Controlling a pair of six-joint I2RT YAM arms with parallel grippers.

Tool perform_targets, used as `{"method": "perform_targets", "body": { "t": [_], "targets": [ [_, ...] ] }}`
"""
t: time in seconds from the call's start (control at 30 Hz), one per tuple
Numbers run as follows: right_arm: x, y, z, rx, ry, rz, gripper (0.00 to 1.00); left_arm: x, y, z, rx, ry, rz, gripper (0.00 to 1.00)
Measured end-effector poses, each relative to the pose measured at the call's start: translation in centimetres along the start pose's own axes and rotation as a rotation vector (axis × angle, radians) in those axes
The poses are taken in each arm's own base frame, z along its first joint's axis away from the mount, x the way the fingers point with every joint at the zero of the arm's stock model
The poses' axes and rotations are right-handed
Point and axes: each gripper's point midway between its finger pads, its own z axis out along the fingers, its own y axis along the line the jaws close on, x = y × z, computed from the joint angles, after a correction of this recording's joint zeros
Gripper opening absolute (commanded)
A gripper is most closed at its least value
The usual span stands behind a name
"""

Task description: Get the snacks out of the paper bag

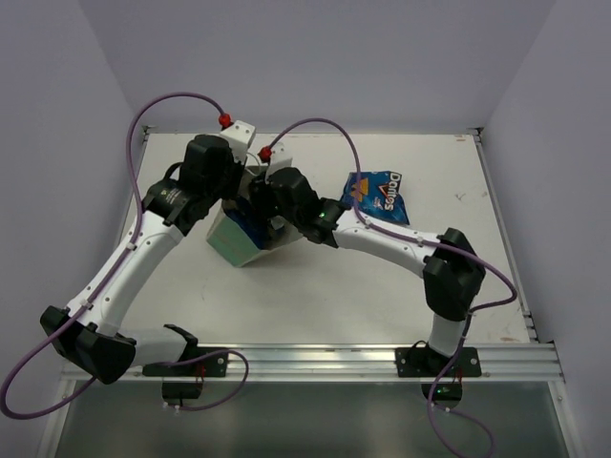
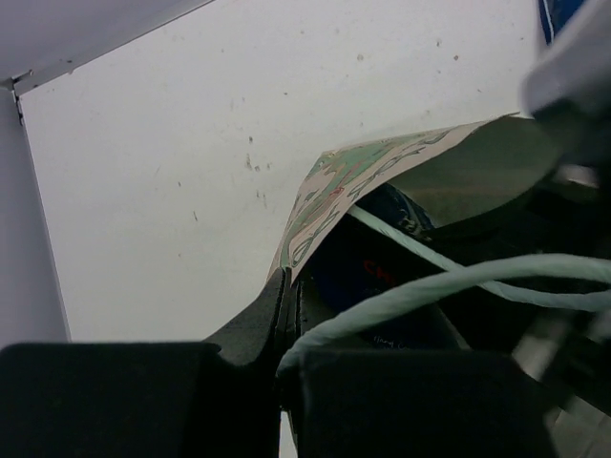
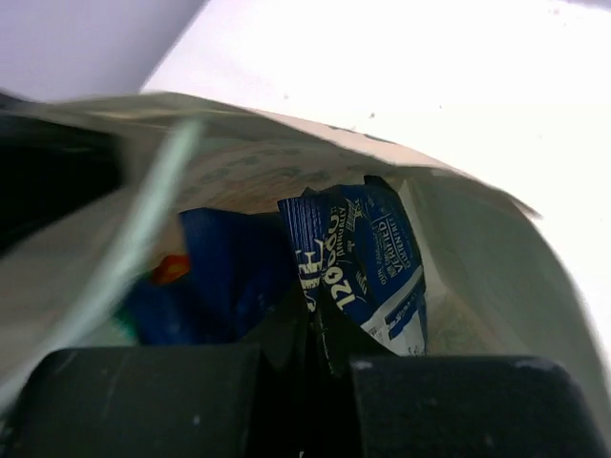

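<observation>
The mint-green paper bag (image 1: pixel 237 243) lies tilted on the table, its mouth toward both grippers. My left gripper (image 1: pixel 237 196) is shut on the bag's rim; in the left wrist view the fingers (image 2: pixel 289 291) pinch the printed paper edge (image 2: pixel 334 186). My right gripper (image 1: pixel 270 208) reaches into the mouth. In the right wrist view it (image 3: pixel 320 324) is shut on the lower corner of a blue-and-white packet (image 3: pixel 368 253) inside the bag (image 3: pixel 496 277). A plain blue packet (image 3: pixel 224 277) lies beside it, with a bit of orange at its left. The dark blue Doritos packet (image 1: pixel 379 196) lies on the table right of the bag.
A pale string handle (image 2: pixel 449 281) loops across the bag's mouth over my left gripper, and a handle (image 3: pixel 143 239) also hangs at the left in the right wrist view. The two white mounts with red plugs are part of my grippers. Walls close in the table.
</observation>
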Motion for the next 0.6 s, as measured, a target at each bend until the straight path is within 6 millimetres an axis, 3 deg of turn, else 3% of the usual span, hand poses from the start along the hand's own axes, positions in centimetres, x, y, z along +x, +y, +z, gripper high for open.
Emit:
{"method": "perform_targets", "body": {
  "t": [0.1, 0.23, 0.37, 0.5, 0.6],
  "targets": [
    [-3.0, 1.1, -3.1, -0.071, -0.031, -0.045, 0.0, 0.2, 0.4, 0.1, -0.025, 0.005, 0.0, 0.0],
    [-8.7, 2.2, -8.8, -0.165, -0.131, -0.071, 0.0, 0.1, 1.1, 0.3, -0.071, -0.007, -0.002, 0.0],
    [-13.6, 2.0, -14.5, -0.225, -0.218, -0.081, 0.0, 0.2, 1.7, 0.8, -0.109, -0.016, -0.006, 0.0],
    [-17.4, -0.7, -18.7, -0.209, -0.305, -0.066, 0.0, 0.2, 2.0, 1.3, -0.134, -0.023, -0.009, 0.0],
    [-20.4, -4.6, -21.6, -0.131, -0.39, -0.032, 0.0, 0.2, 2.3, 1.6, -0.149, -0.02, -0.01, 0.0]
  ]
}}
